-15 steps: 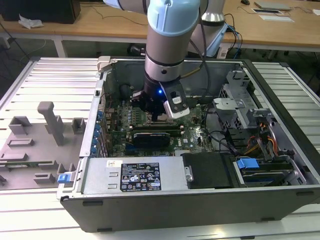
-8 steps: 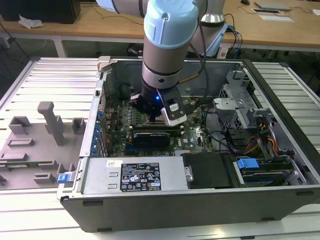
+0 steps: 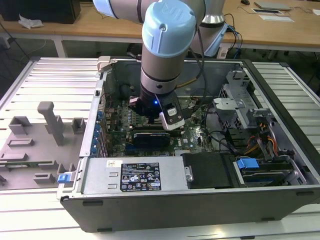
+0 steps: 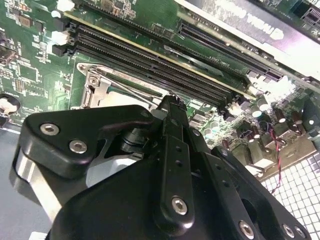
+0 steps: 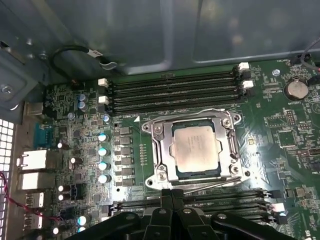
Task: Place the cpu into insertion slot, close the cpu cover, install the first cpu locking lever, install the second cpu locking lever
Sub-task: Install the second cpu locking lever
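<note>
The cpu [image 5: 196, 150], a silver-grey square chip, lies flat in the insertion slot [image 5: 176, 175]. The cpu cover [image 5: 161, 150], a silver frame, is down over the chip's edges. Thin wire locking levers run along the socket's sides; one lever [image 5: 212, 185] lies along the edge nearest my fingertips. My gripper [image 5: 171, 194] is shut, its tips together right at that edge. In the second wrist view the gripper [image 4: 172, 100] points at a socket corner [image 4: 95, 85]. In the exterior view the gripper [image 3: 150, 119] hangs low over the motherboard inside the case.
Long black memory slots [image 5: 175, 90] flank the socket on both sides. A black graphics card [image 3: 150, 136] lies close beside the gripper. The power supply [image 3: 135, 175], the drive cage [image 3: 240, 107] and the case walls [image 3: 95, 115] hem in the arm. A grey fixture [image 3: 35, 145] sits outside the case.
</note>
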### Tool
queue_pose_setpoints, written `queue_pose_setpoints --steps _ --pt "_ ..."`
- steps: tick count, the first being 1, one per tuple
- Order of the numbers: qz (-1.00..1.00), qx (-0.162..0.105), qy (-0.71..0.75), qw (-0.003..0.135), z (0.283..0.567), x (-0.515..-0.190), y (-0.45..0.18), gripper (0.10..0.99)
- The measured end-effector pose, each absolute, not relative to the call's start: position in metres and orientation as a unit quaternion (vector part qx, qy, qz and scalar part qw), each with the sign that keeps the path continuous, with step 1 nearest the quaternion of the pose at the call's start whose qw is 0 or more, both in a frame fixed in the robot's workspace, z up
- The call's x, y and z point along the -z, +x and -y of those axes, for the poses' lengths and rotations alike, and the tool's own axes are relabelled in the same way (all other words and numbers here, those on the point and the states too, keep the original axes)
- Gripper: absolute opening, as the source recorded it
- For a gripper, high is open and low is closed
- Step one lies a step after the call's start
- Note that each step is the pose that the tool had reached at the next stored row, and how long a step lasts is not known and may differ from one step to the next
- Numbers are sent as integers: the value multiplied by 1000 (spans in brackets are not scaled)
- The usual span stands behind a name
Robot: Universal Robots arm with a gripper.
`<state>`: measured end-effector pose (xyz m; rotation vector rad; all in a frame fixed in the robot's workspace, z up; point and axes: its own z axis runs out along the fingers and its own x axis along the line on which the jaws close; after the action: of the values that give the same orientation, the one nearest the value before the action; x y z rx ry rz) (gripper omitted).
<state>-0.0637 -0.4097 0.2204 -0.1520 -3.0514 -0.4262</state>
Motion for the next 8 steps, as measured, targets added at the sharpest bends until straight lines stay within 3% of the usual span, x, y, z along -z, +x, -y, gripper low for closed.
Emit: queue_pose_setpoints --steps 8 --pt "989 140 -45 29 406 -216 -69 106"
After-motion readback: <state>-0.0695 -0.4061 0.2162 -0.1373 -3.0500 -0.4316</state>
